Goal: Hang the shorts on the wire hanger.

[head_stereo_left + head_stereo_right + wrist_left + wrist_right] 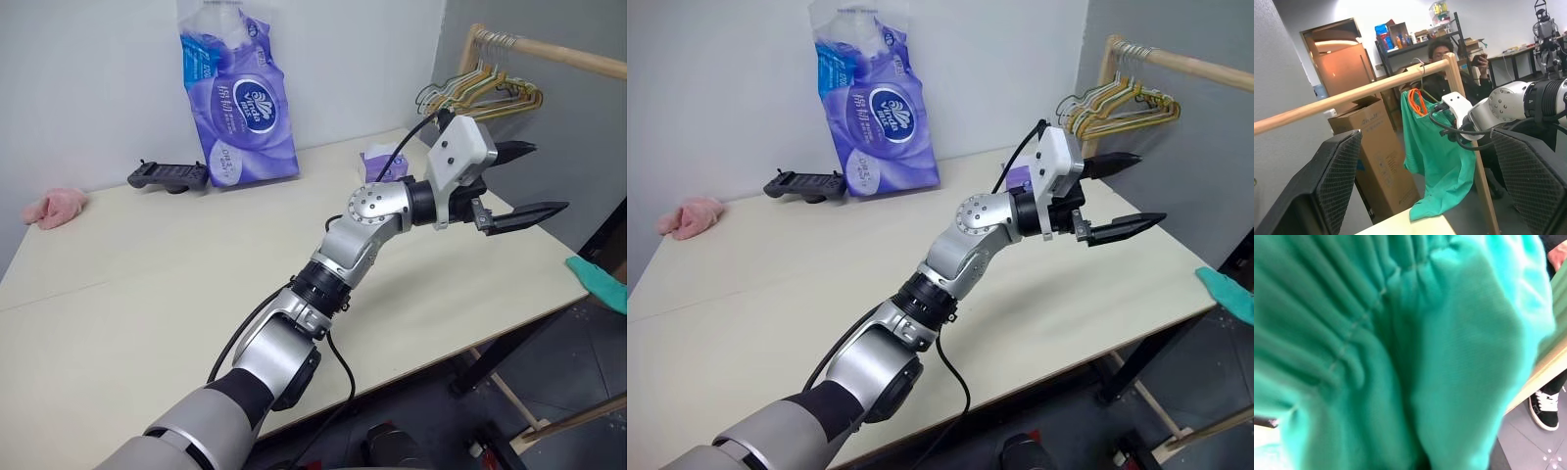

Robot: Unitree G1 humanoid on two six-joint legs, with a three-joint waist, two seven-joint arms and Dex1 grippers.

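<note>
The left gripper [517,181] hangs over the far right corner of the table [147,294], its two black fingers spread wide with nothing between them, pointing toward the wooden rail [1352,95].

In the left wrist view, straight ahead of those open fingers, the shorts [1437,161] hang from the rail end with the orange drawstring [1415,100] at the top and the right gripper [1449,105] up against the cloth. That gripper is closed; its own camera looks into gathered teal fabric, so it appears to be clamped on the waistband.

The wire hanger cannot be told apart clearly; a thin hook [1421,66] seems to sit just above the shorts. The bunch of hangers [480,93] hangs beyond the left gripper.

The step in hand looks like draping the shorts. Next, the cloth likely needs settling evenly before release.
</note>
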